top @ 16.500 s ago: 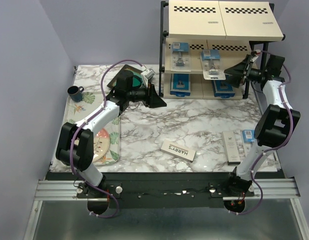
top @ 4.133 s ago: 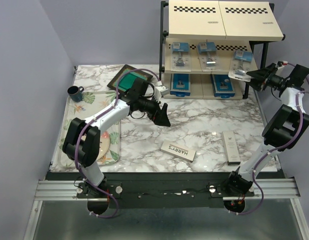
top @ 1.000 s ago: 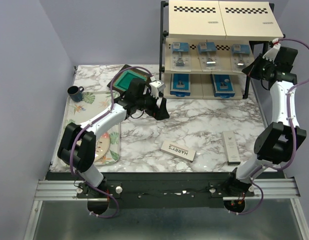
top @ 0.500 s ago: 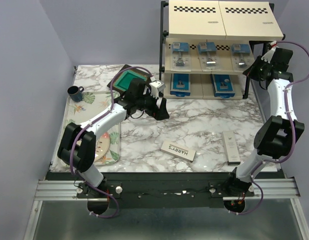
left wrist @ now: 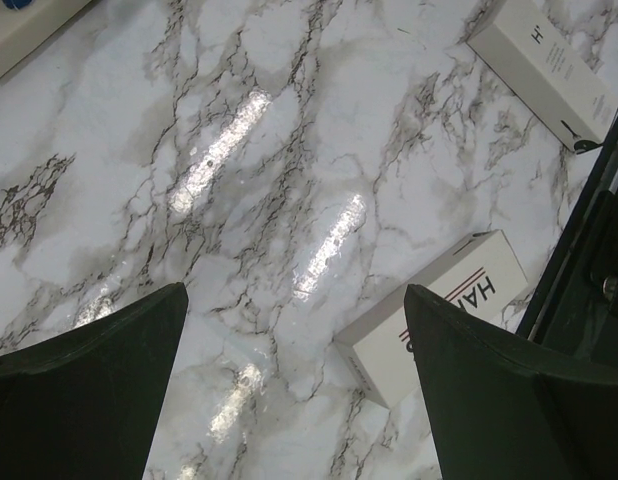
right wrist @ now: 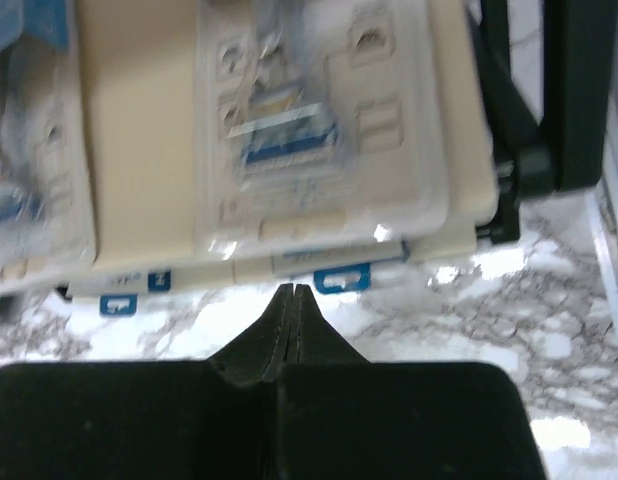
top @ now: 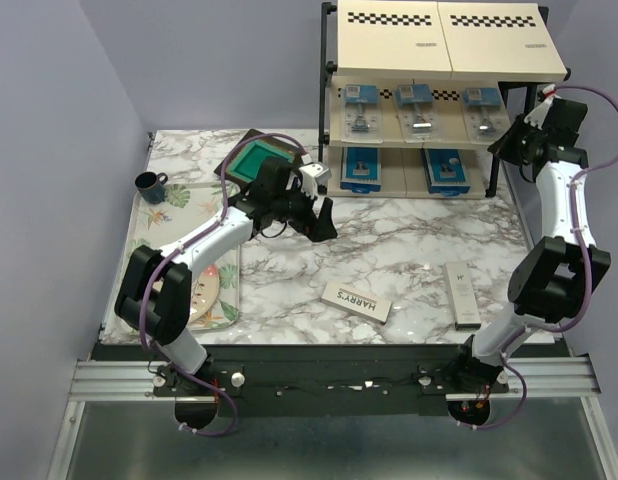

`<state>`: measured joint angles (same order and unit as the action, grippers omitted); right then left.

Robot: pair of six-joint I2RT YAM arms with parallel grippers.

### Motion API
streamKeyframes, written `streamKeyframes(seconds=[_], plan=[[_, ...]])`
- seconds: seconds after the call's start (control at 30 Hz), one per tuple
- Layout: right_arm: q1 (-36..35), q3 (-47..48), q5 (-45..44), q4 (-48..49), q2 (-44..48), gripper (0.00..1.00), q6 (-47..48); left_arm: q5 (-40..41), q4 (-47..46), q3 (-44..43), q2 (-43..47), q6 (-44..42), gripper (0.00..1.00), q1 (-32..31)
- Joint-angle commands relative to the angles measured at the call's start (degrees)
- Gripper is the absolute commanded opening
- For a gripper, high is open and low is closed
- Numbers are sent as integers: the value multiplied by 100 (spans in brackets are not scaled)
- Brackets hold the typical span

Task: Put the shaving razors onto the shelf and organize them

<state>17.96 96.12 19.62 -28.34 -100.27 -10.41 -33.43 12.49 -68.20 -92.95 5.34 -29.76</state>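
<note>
Right wrist view, clear moulded blister pack, flat beige shelf board

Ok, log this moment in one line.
left gripper open, empty | right gripper shut, empty, by shelf | three blister packs on middle tier | two blue boxes on bottom tier | two white boxes on table

- Overhead view: bright, even light, with only soft shadows on the marble worktop.
- Left wrist view: sharp, with white glare streaks across the marble.
- Right wrist view: blurred throughout; the blister pack on the shelf is out of focus.
</note>
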Motion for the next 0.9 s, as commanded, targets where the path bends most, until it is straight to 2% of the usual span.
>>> streamKeyframes(seconds=[0.0, 0.03, 0.1, 0.13, 0.17, 0.2, 0.23, 0.27, 0.3, 0.37, 0.4, 0.43, 0.63, 0.87], plan=[[-29, -775, 691, -241, 990, 3, 302, 433, 288, 184, 286, -717, 98, -13], [-29, -953, 910, -303, 1157, 16, 460, 477, 306, 228, 303, -736, 98, -12], [-73, -1600, 1534, -452, 1621, 32, 985, 531, 289, 413, 391, -658, 98, -12], [-134, -1874, 1867, -488, 1772, 44, 1328, 504, 289, 465, 417, -605, 98, -12], [-178, -2112, 2653, -532, 1913, 54, 1610, 495, 272, 588, 487, -396, 98, -4], [-222, -2332, 3035, -628, 2097, 62, 2074, 478, 263, 641, 523, -324, 98, -12], [-388, -2787, 3370, -655, 2395, 69, 2226, 417, 271, 685, 549, -289, 98, -4], [-520, -2930, 3774, -751, 2528, 70, 2385, 373, 280, 773, 628, -280, 98, -4], [-686, -3028, 3812, -1126, 2608, 75, 2760, 320, 263, 817, 681, -306, 98, 5], [-1432, -3213, 3682, -1576, 2741, 77, 3219, 258, 289, 922, 865, -376, 98, 14], [-1722, -3265, 3402, -1952, 2758, 83, 3613, 241, 341, 949, 927, -428, 98, 23], [-2273, -3353, 3217, -1991, 2802, 100, 3678, 310, 368, 967, 997, -499, 98, 49], [-4086, -4346, 1872, -1913, 3198, 100, 4039, 934, 412, 1397, 1823, -280, 99, 697], [-5047, -4497, 579, -1675, 2478, 100, 3863, 1155, 482, 2046, 3211, -271, 98, 1471]])
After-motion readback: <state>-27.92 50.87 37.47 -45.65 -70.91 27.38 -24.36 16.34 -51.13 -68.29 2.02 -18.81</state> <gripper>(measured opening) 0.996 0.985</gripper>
